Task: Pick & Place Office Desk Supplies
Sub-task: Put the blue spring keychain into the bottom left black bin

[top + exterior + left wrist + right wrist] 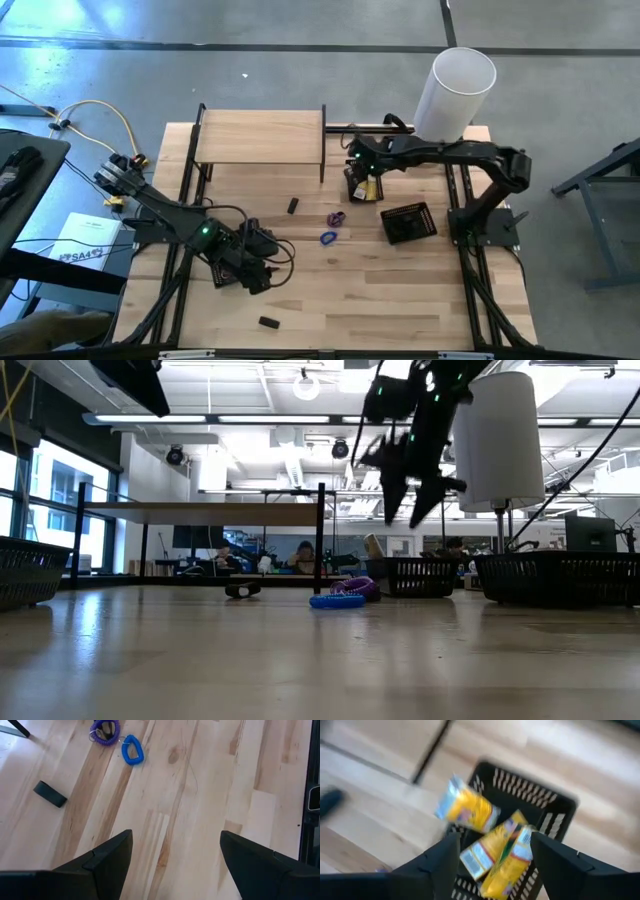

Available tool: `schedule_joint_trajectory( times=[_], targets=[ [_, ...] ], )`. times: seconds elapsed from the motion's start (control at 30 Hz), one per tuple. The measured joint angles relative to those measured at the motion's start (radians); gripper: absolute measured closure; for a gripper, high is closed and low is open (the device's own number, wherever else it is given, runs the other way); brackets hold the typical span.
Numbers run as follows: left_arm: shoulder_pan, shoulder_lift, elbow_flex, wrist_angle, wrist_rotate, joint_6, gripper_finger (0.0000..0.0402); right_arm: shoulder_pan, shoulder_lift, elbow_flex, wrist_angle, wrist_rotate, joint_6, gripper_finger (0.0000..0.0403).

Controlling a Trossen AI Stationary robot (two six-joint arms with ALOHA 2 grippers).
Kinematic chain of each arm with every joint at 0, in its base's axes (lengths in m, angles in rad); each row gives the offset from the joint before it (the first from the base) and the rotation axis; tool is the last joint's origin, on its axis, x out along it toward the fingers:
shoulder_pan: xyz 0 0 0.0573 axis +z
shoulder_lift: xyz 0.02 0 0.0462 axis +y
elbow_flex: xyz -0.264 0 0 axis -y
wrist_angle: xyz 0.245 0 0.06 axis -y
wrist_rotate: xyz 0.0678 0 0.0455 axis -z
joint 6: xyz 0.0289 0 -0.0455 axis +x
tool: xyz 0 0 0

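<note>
My right gripper [490, 855] is open and hovers over a small black mesh tray [560, 802] near the table's far edge, also seen from above as the small tray [352, 190]. Yellow packets [502, 852] lie inside the tray. Another yellow packet [467, 810] shows at the tray's rim, blurred; whether it rests there I cannot tell. A purple loop [336, 217], a blue loop [328, 238] and a black block [293, 205] lie mid-table. A second black block [267, 322] lies near the near edge. My left gripper [175, 852] is open over bare wood at the table's left.
A second black mesh tray [408, 222] sits right of the loops. A tall white cylinder [455, 88] stands at the far right corner. A wooden shelf on black legs [260, 138] spans the far left. Bare wood lies between the loops and the near edge.
</note>
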Motion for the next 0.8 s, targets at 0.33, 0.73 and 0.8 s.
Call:
schedule_joint_trajectory(
  times=[0.33, 0.73, 0.8],
  targets=[
    [0.031, -0.033, 0.0, -0.02, 0.004, 0.137, 0.0109, 0.133, -0.28, 0.006, 0.077, 0.144, -0.026, 0.0171],
    [0.302, -0.074, 0.0, 0.018, 0.306, 0.684, 0.0109, 0.513, -0.427, 0.006, 0.385, 0.218, -0.065, 0.0171],
    [0.351, -0.069, -0.002, 0.058, 0.35, 0.759, 0.0109, 0.579, -0.425, 0.006, 0.412, 0.267, -0.079, 0.0171]
  ],
)
